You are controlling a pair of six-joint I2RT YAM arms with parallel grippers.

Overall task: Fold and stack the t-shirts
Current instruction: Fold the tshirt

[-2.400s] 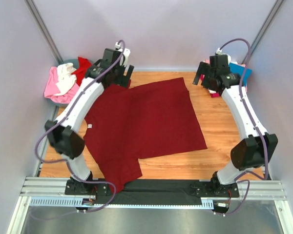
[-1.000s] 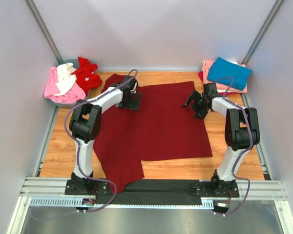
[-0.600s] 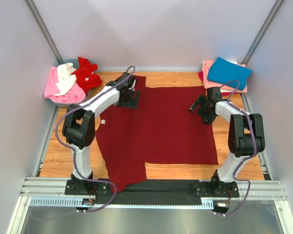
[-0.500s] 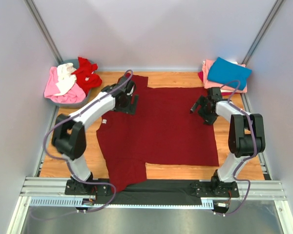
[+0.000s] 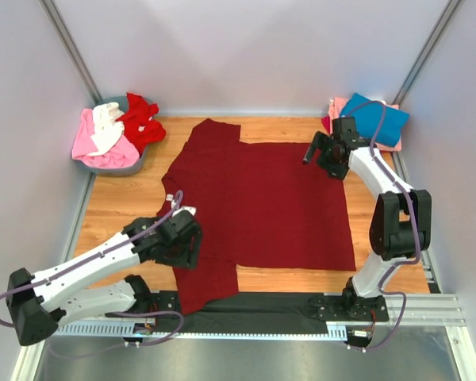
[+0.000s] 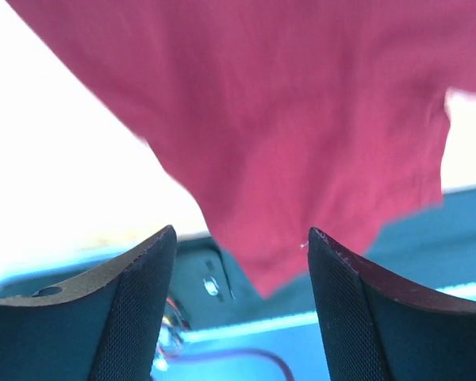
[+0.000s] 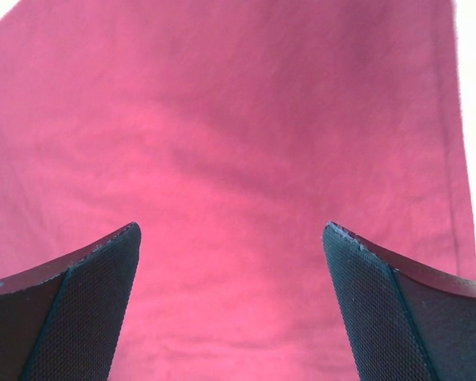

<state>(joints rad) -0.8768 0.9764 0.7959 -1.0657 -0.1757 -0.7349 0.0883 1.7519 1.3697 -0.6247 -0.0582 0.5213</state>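
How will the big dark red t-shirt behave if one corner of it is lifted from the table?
Probably floppy: the maroon t-shirt lies flat with soft wrinkles, so it would likely drape and sag. It seems light, thin cloth. Its near sleeve may drag along the table.

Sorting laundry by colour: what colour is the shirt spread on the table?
The shirt is dark maroon; top external view.

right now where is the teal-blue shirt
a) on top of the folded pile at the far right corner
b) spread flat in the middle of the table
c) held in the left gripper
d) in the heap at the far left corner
a: the top view shows the teal-blue shirt lying folded on a pink shirt at the table's far right corner.
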